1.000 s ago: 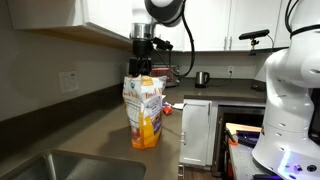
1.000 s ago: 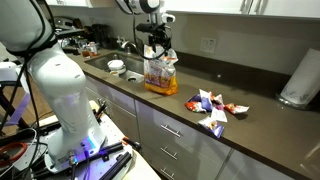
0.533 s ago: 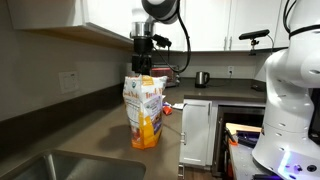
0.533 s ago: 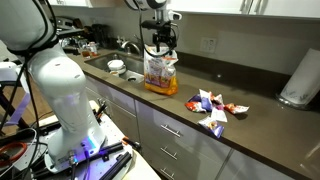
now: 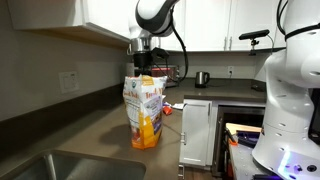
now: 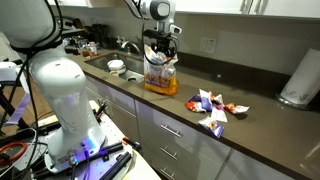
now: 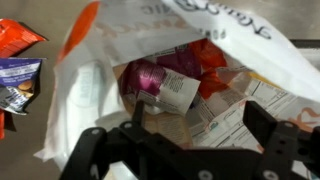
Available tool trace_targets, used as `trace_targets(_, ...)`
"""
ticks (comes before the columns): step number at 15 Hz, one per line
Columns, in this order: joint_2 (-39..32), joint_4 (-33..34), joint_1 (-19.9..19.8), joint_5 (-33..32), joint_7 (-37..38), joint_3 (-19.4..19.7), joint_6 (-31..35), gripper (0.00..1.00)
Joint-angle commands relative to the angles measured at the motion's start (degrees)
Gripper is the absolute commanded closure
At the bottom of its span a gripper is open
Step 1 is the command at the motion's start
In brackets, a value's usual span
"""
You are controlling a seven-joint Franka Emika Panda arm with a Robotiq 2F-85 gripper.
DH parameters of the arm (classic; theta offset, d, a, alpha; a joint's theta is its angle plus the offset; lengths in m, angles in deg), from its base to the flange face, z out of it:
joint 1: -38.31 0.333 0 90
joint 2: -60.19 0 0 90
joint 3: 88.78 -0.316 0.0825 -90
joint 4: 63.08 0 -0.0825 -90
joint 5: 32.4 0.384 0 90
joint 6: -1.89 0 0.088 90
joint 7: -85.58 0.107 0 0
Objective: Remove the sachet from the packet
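The packet (image 5: 144, 112), a tall stand-up pouch with a white top and orange-yellow bottom, stands upright on the dark counter; it also shows in an exterior view (image 6: 159, 73). My gripper (image 5: 145, 72) hangs straight down at the packet's open mouth, as an exterior view (image 6: 160, 54) also shows. In the wrist view the gripper (image 7: 200, 120) is open, its jaws spread over the mouth of the packet (image 7: 90, 75). Inside lie several sachets, among them a purple one (image 7: 150, 78) with a white end, and an orange-red one (image 7: 208, 58). Nothing is between the fingers.
Several loose sachets (image 6: 213, 108) lie on the counter beside the packet; two show in the wrist view (image 7: 20, 60). A paper-towel roll (image 6: 299, 78) stands at the far end. A sink (image 5: 75, 166) and bowls (image 6: 117, 67) are nearby. Wall cabinets hang above.
The gripper has come down a little toward the packet's open mouth. The packet and the loose sachets have not moved.
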Motion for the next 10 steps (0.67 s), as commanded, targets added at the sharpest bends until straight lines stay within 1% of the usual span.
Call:
trace_targets(1,-3.2,-2.5,0.0,2.1,-3.4,-0.7,3.5,0.00)
trace_targets(3,-5.4,-5.4,0.1,2.3,-3.4,-1.3,8.7,0.00)
trace_targets(5,-8.2,-9.2,0.4,2.4,-2.6,-2.2,17.6,0.00)
trace_targets(7,-11.3,-12.0,0.6,4.3,-2.3,-3.4,26.1,0.00)
trace_targets(10,-16.3,-13.4,0.6,5.9,-2.1,-5.5,33.9,0.00)
